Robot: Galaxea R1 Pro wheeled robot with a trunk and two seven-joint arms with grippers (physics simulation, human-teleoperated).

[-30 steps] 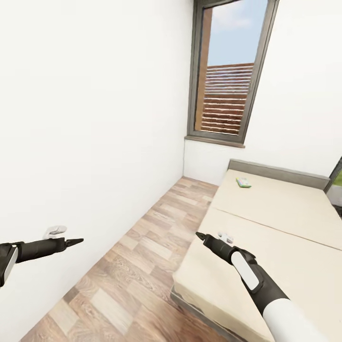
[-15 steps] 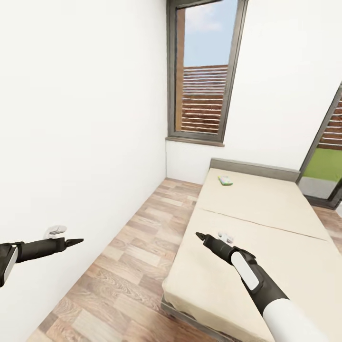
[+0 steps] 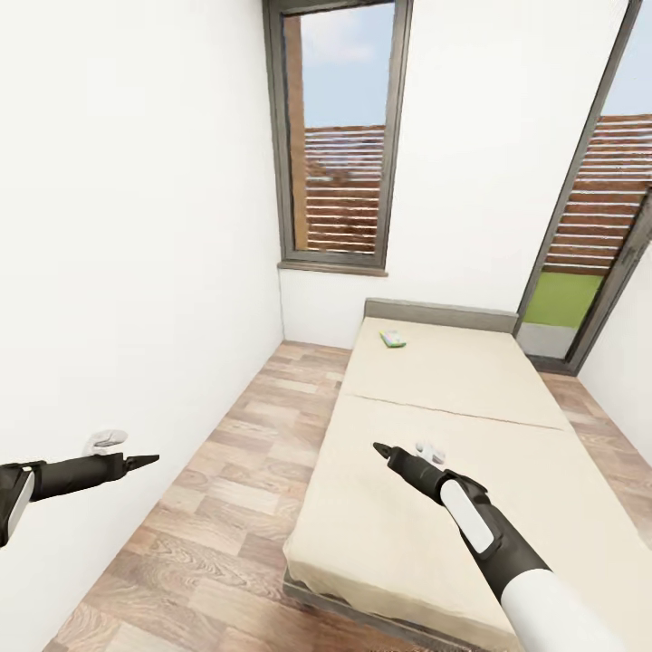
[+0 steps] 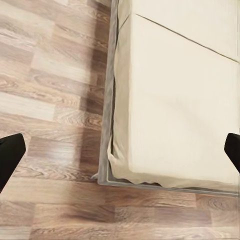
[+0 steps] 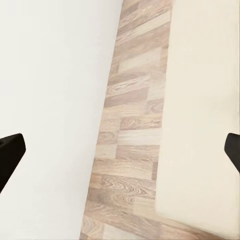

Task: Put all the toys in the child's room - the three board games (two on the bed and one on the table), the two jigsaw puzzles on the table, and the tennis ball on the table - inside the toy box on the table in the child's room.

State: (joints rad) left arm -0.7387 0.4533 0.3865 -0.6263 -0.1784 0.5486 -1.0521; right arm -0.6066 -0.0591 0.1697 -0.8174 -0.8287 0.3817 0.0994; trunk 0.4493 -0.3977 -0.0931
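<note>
A narrow white-walled room with a wood-plank floor [image 3: 231,507] runs away from the robot, the left wall [image 3: 127,235] close alongside.

Nearest, the left gripper [image 3: 145,461] hangs over the floor beside that wall, its dark fingers drawn to a point in the head view. In the left wrist view its two fingertips [image 4: 10,155] sit at opposite edges of the picture, wide apart, with nothing between them. The right gripper [image 3: 380,449] is held over the near part of the bed [image 3: 426,507]. It too looks tapered from the head, while its wrist view shows the fingertips [image 5: 10,152] spread to the picture's edges, empty, above the strip of floor between wall and mattress.

The bed takes up the right half of the room: a plain beige mattress on a dark grey frame, with a seam across its middle. Its near corner and sagging cover edge show in the left wrist view.

Farther on, one board game [image 3: 392,339] lies flat on the far half of the mattress, near the low grey headboard [image 3: 441,314]. It is a small pale green box, too distant to read. Nothing stands between it and the grippers but bare mattress.

Behind the headboard a tall grey-framed window [image 3: 340,136] shows brown slats and sky. A glazed door [image 3: 589,244] stands at the far right, with green ground outside.
</note>
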